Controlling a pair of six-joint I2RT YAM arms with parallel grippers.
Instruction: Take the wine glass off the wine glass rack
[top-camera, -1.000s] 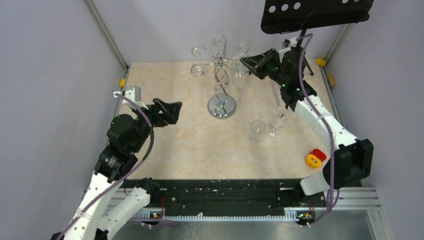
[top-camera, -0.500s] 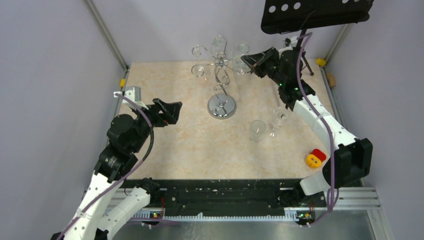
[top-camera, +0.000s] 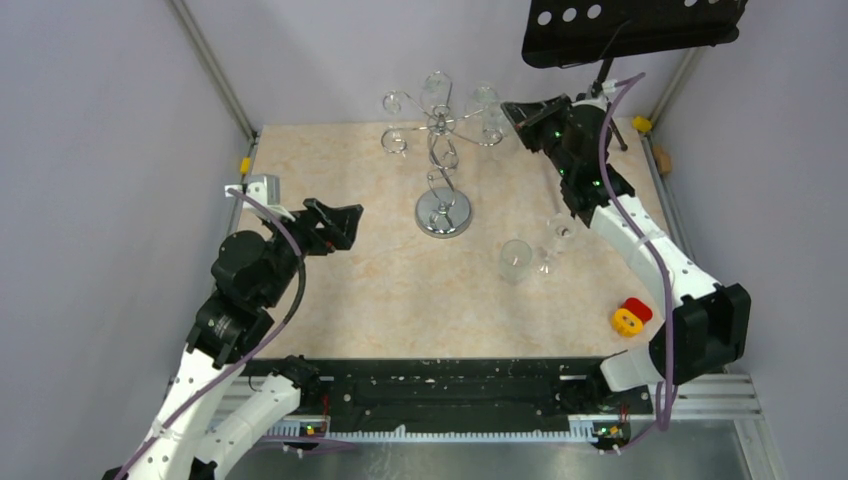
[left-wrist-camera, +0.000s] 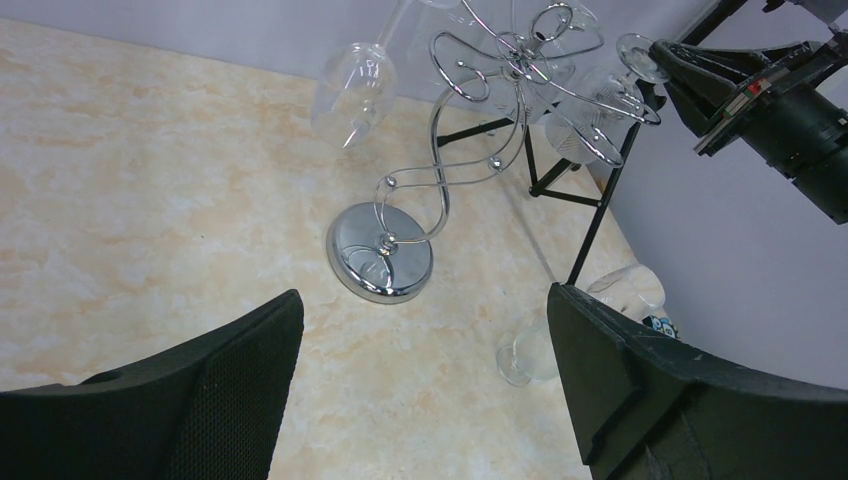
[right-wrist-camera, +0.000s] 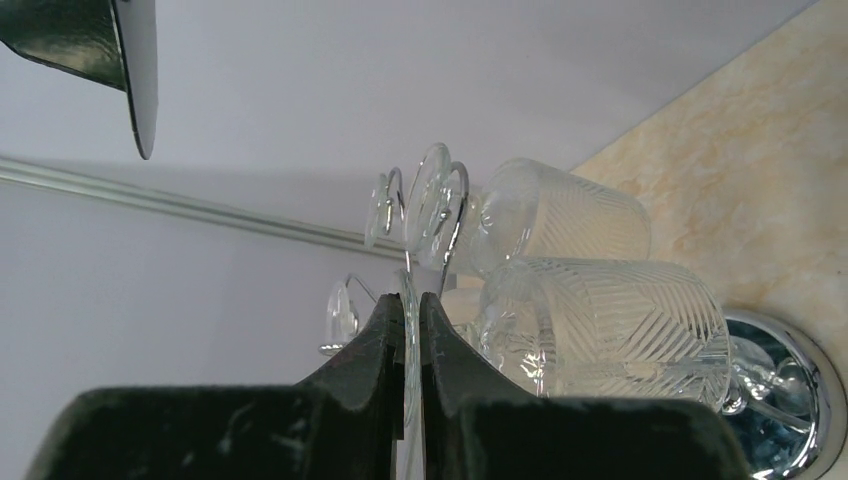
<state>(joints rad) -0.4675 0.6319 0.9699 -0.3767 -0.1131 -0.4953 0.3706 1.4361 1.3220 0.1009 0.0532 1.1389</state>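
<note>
Gripping the foot of the wine glass (right-wrist-camera: 610, 325), the right gripper (right-wrist-camera: 405, 300) was pinched almost shut on it, the glass hanging clear of a curled arm of the rack (top-camera: 443, 212). Next, it likely needed carrying away from the rack and lowering to the table. The left gripper (top-camera: 340, 222) hovered wide apart, empty.

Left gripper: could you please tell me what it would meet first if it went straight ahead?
Probably the upper part of the wine glass rack; the open left gripper points at it, though depth is unclear.

Lilac walls (top-camera: 100, 150), beige marble tabletop (top-camera: 350, 300)
</note>
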